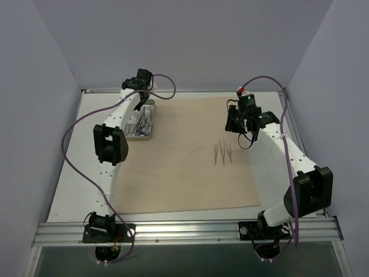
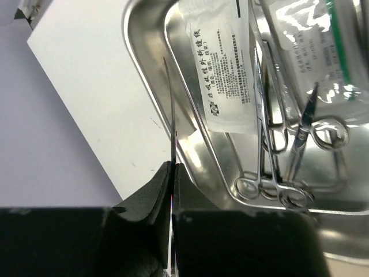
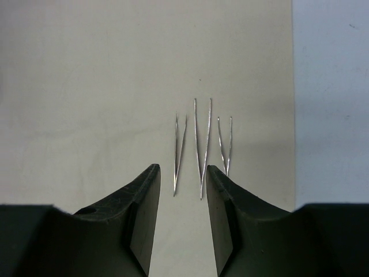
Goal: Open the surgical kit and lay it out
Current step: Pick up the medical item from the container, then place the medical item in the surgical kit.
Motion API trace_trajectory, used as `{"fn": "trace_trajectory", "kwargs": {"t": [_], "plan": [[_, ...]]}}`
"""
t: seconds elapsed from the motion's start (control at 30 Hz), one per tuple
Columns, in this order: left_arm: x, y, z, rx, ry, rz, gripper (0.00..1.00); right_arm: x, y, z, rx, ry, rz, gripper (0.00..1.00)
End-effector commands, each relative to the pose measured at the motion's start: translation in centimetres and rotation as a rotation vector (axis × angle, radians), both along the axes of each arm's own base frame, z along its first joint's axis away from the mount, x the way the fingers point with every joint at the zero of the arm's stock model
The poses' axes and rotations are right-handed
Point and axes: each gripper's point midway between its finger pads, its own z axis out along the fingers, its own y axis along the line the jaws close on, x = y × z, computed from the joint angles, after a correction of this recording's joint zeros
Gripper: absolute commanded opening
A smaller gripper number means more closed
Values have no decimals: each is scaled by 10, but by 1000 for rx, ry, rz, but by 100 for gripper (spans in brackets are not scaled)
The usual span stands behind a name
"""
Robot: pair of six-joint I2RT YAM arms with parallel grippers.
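On beige cloth (image 3: 86, 69), tweezers (image 3: 201, 186) beneath right fingers (image 3: 135, 213).

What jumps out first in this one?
Three tweezers lie side by side on the spread beige cloth, right of centre, near the open right end effector. At far left, the steel tray holds packets and scissor-handled instruments; the left end effector pinches a thin steel strip by its rim.

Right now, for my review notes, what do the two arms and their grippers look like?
The left arm and right arm have white links with boxy black joint housings, and a loose purple cable runs along each. The left gripper and right gripper are matte black with wedge-shaped fingers. A small red part sits at the right wrist. No lettering is legible on the arms.
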Motion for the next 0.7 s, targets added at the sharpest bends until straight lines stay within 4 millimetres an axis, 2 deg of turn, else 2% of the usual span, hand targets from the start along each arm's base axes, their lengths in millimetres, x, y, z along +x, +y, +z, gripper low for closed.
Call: {"fn": "trace_trajectory", "kwargs": {"t": [0.0, 0.1, 0.17, 0.27, 0.3, 0.33, 0.4, 0.43, 0.47, 0.5, 0.53, 0.67], "plan": [[-7, -21, 107, -196, -208, -15, 2, 13, 11, 51, 67, -128, -1, 34], [-19, -39, 133, -301, -232, -58, 2, 21, 18, 69, 111, -182, -2, 34], [-31, -48, 143, -325, -223, -69, 2, 23, 24, 79, 146, -207, 6, 35], [-47, -70, 161, -393, -231, -106, 2, 27, 38, 87, 249, -228, -5, 36], [-55, -74, 175, -433, -252, -120, 2, 29, 43, 87, 283, -228, -3, 36], [-57, -87, 184, -502, -269, -161, 2, 34, 51, 93, 350, -244, -24, 37], [-70, -102, 197, -540, -280, -213, 2, 41, 61, 92, 420, -232, -51, 39], [-75, -108, 199, -530, -275, -234, 2, 49, 65, 98, 466, -255, -70, 41], [-82, -121, 199, -517, -263, -277, 2, 53, 73, 104, 551, -247, -118, 43], [-87, -125, 203, -509, -265, -295, 2, 55, 81, 100, 599, -232, -129, 45], [-90, -128, 197, -484, -255, -310, 2, 65, 90, 119, 707, -279, -151, 47], [-105, -151, 193, -475, -245, -367, 2, 74, 136, 141, 884, -305, -134, 52]]}}
